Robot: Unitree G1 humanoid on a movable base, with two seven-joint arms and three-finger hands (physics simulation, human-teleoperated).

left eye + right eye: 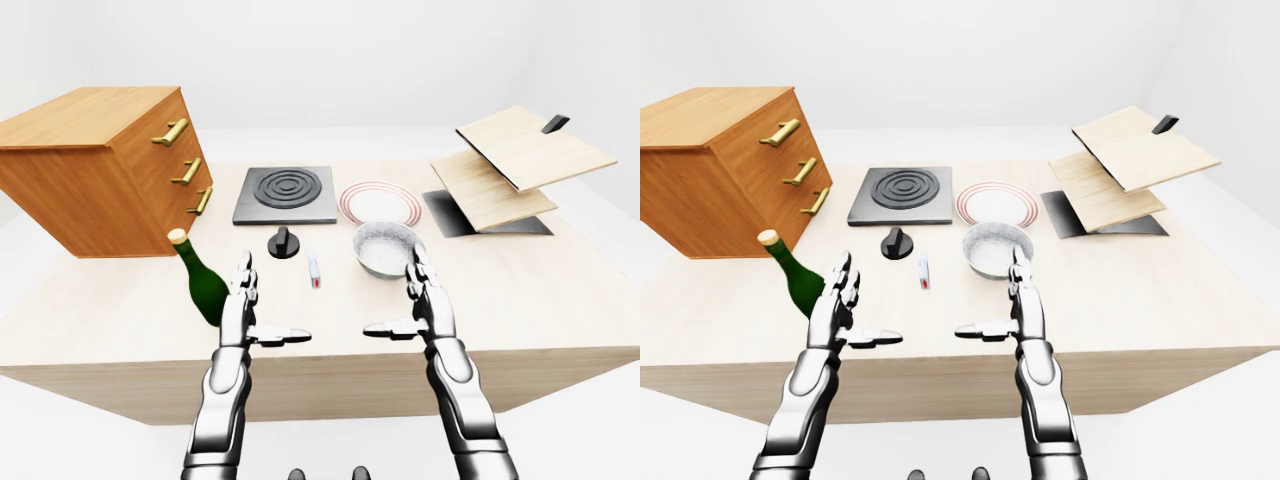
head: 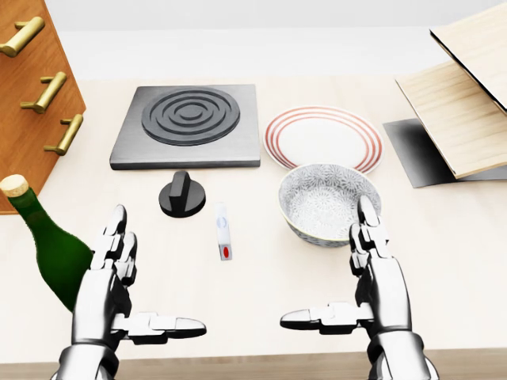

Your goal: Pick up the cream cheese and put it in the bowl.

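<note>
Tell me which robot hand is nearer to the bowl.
Right. The right robot hand has its fingertips at the lower right rim of the bowl in the head view; the left robot hand is far off toward the picture's left, beside the bottle.

Matt pale wood table [image 2: 444,261]; glossy green glass bottle [image 2: 49,252] beside varnished wooden drawer chest [image 1: 95,165], brass-look handles; both hands polished metal.
</note>
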